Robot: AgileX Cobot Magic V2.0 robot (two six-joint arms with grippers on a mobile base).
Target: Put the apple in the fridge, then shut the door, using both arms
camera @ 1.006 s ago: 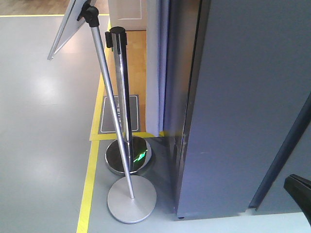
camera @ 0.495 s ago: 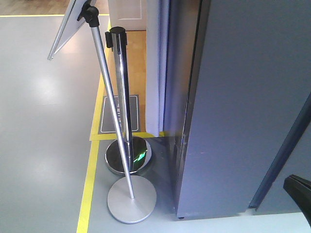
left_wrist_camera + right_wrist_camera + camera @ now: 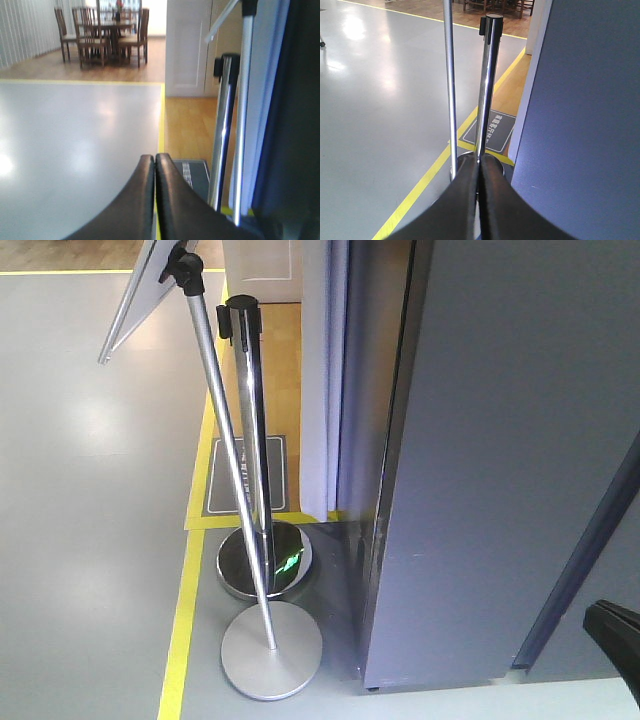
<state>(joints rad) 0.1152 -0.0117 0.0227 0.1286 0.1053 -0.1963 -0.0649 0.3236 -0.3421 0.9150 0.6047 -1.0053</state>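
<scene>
The fridge point(image 3: 500, 440) fills the right half of the front view as a tall dark grey wall, and I cannot tell which panel is the door. The same grey face shows in the right wrist view, fridge point(image 3: 580, 100), and as a dark edge in the left wrist view, fridge point(image 3: 300, 100). The apple is out of view. My left gripper point(image 3: 154, 156) is shut with nothing in it, over grey floor. My right gripper point(image 3: 479, 159) is shut and empty, just left of the fridge's wall. A black part point(image 3: 615, 635) pokes in at the lower right.
A chrome barrier post point(image 3: 250, 420) and a slanted sign stand point(image 3: 225, 440) with a round base point(image 3: 271, 650) stand just left of the fridge. Yellow floor tape point(image 3: 185, 610) and a dark floor mat point(image 3: 245, 475) lie behind them. A dining table with chairs point(image 3: 102, 30) is far off.
</scene>
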